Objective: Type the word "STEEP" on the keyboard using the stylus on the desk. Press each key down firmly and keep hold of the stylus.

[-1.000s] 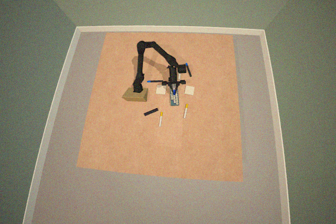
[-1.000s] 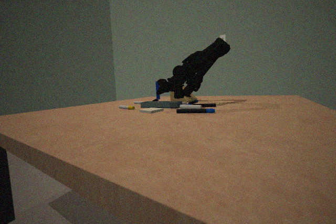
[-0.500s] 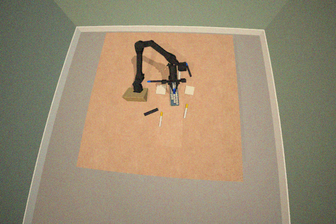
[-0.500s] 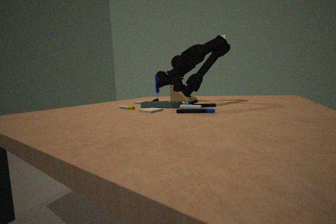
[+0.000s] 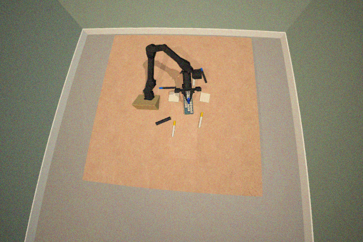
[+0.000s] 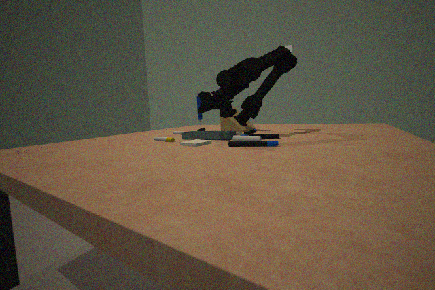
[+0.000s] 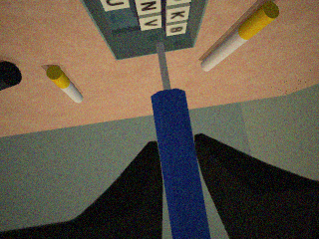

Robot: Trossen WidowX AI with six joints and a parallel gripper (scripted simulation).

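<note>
Black parallel-jaw gripper [image 7: 181,199] pinching blue cylindrical stylus [image 7: 177,159], its grey tip aimed upper-centre at the teal keyboard [image 7: 150,42], long axis vertical in frame.

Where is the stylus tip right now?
In the wrist view the stylus, shut in the gripper, points its grey tip at the keyboard edge, just below the V key.

Overhead, low side — wrist close-up
</note>
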